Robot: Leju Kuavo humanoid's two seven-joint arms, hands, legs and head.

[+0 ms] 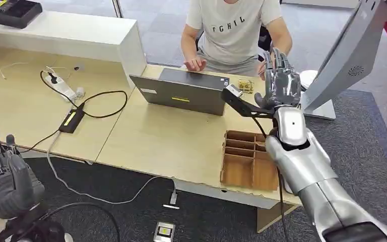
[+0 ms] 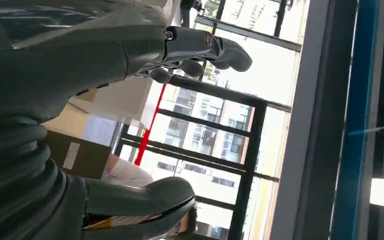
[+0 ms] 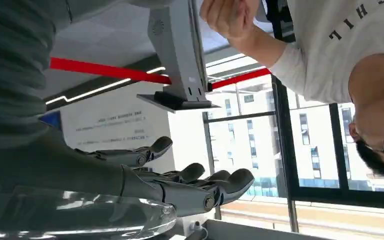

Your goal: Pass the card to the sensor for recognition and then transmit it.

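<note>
A: When you look down from the head, what is the right hand [image 1: 281, 80] doing?

B: It is held up high near the person [image 1: 230, 30], past the laptop [image 1: 181, 92]. Its fingers are straight and spread, and nothing is in them. The left hand [image 1: 2, 174] is raised by the edge of the surface [image 1: 156, 141], fingers loose and holding nothing.

A: And from the left wrist?

B: The left fingers [image 2: 215, 47] are a bit bent, with nothing in them.

A: From the right wrist?

B: The right fingers [image 3: 200, 182] are stretched out, letting go of nothing. The person's hand [image 3: 230, 17] is close to the grey stand [image 3: 177, 55].

A: Where is the card?

B: I cannot find it. I think it was already handed over, so the job looks nearly done, but I am not sure.
</note>
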